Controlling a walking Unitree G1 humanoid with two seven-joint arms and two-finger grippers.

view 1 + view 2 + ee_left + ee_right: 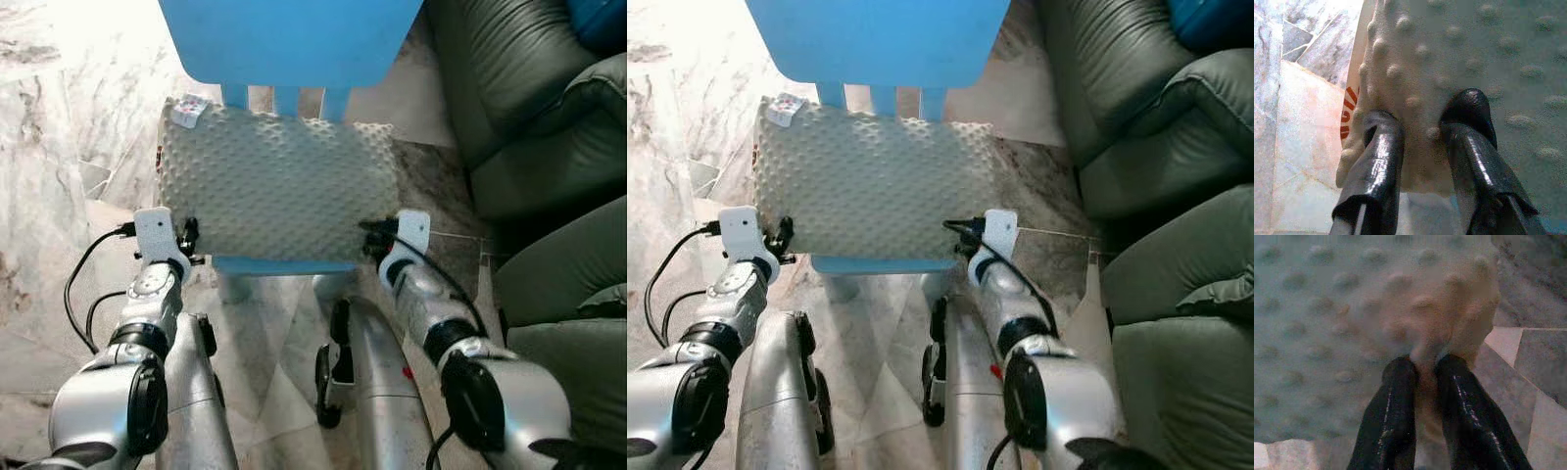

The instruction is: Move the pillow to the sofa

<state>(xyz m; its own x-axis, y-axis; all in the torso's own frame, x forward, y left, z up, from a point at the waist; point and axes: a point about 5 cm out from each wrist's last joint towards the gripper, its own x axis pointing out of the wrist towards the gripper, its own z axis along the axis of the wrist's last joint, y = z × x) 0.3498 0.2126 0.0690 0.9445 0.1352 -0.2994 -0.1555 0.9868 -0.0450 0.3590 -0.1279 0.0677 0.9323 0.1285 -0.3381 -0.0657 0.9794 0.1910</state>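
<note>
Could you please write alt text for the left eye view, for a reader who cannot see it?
Both grippers, left and right, pinch the near corners of a bumpy cream pillow lying on a blue chair. A dark green sofa stands to the robot's right on the marble floor.

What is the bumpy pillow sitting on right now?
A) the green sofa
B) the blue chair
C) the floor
B: the pillow lies on the seat of the blue chair, with the left gripper and right gripper each pinching a near corner; the green sofa stands off to the right.

Both grippers (1422, 127) (1422, 367) forward, clamped.
</note>
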